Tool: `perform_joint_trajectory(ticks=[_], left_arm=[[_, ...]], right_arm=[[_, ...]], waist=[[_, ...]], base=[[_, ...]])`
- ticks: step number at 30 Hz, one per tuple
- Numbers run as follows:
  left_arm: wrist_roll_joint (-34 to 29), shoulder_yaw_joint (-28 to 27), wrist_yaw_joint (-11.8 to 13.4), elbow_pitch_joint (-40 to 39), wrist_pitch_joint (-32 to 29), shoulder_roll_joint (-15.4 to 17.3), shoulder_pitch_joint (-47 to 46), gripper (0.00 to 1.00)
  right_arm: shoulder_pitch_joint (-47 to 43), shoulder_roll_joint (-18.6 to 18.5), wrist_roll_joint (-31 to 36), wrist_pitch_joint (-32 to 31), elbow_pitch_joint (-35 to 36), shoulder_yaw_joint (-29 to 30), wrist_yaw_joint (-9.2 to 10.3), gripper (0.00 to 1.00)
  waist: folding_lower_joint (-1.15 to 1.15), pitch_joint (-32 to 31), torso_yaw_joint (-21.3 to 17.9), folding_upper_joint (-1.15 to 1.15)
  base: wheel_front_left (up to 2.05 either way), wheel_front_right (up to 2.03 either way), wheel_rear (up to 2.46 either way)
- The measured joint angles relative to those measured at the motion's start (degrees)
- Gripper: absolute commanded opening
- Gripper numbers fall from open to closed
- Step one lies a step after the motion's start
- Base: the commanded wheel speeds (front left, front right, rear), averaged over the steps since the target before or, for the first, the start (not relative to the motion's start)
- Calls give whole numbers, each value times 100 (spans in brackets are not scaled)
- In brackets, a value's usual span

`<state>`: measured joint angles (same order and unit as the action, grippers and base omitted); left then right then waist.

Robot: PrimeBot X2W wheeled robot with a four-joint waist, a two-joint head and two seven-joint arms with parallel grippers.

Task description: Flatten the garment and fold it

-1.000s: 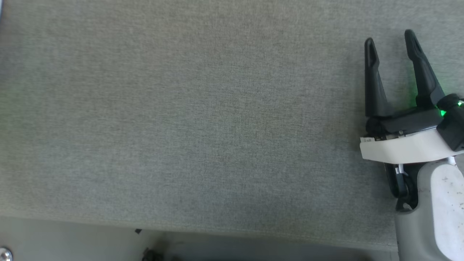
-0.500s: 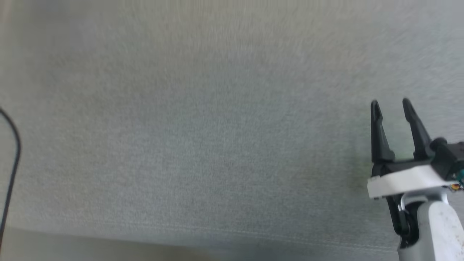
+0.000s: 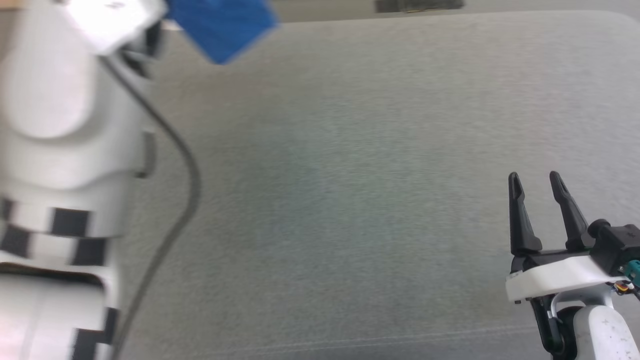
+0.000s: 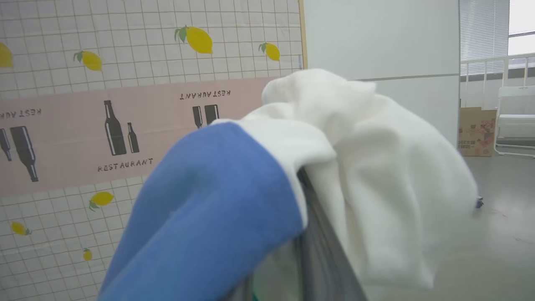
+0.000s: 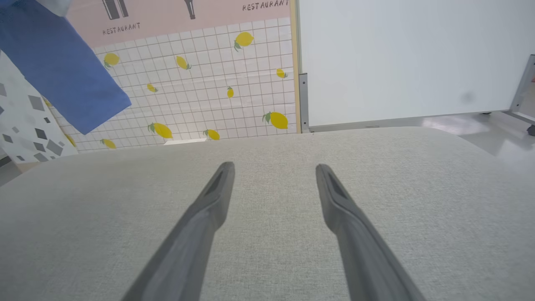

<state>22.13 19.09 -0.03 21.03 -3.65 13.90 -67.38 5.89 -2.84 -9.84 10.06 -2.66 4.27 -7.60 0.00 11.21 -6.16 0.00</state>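
The garment (image 4: 355, 175), white with a bright blue sleeve (image 4: 209, 209), hangs bunched over my left gripper, held up in the air. One dark finger (image 4: 317, 255) shows under the cloth, closed on it. In the head view my left arm (image 3: 65, 115) rises at the left, with a blue sleeve end (image 3: 220, 25) hanging beside its wrist at the top. That blue sleeve (image 5: 62, 75) dangles above the table's far left corner. My right gripper (image 3: 535, 179) is at the lower right, well above the table, open and holding nothing (image 5: 276, 168).
The grey fabric-covered table (image 3: 350, 175) spreads across the view, its far edge near the top. Behind it stand a lemon-patterned wall covering (image 5: 209, 96) and a white board (image 5: 397, 62). A cardboard box (image 4: 476, 129) and a white chair (image 4: 516, 121) stand far off.
The head camera has shifted, bringing my left arm and the blue sleeve into view and the table's far edge to the top. The right gripper stays open.
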Motion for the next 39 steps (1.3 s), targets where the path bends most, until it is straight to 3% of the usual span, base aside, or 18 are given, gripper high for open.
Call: perform_joint_trajectory(ticks=[3, 7, 11, 16, 22, 23, 24, 27, 35, 39], left_arm=[[177, 194, -47, 241, 130, -478, 95, 0], [293, 555, -168, 668, 111, -877, 519, 0], [520, 1014, -266, 1325, -366, -1013, 1228, 0], [857, 1595, -400, 2209, -1534, -1070, 2087, 0], [1249, 1867, -489, 2643, -2529, -1090, 2536, 0], [1303, 1858, -494, 2625, -2560, -1090, 2541, 43], [1363, 1833, -494, 2591, -2559, -1092, 2548, 100], [1513, 1745, -464, 2350, -2284, -1093, 2626, 100], [1517, 1365, -436, 1133, -568, -1020, 2739, 100], [1314, 1035, -143, 521, 452, -751, 2922, 100]], right_arm=[[-45, 1, -9, -5, 4, -14, 0, 100], [-64, 0, -73, -22, 26, -46, 1, 100], [-68, 1, -99, -30, 29, -92, 1, 100], [-73, 0, -135, -30, 27, -115, 1, 100], [-97, -1, -175, -30, 21, -145, 1, 100], [-102, -1, -175, -31, 20, -145, 1, 100], [-106, -1, -175, -32, 19, -144, 1, 100], [-121, 1, -174, -56, 24, -145, 1, 100], [-130, -1, -59, -188, 222, 25, 1, 100], [-132, -1, -16, -276, 372, 120, 1, 100]], waist=[[0, -79, -278, 0], [0, -155, -613, 0], [0, -196, -885, 0], [0, -216, -1137, 0], [0, -192, -1170, 0], [0, -194, -1144, 0], [0, -198, -1114, 0], [0, -220, -1010, 0], [0, -321, -617, 0], [0, -370, -368, 0]], base=[[0, 0, 0], [0, 0, 0], [0, 0, 0], [0, 0, 0], [0, 0, 0], [0, 0, 0], [0, 0, 0], [0, 0, 0], [0, 0, 0], [0, 0, 0]])
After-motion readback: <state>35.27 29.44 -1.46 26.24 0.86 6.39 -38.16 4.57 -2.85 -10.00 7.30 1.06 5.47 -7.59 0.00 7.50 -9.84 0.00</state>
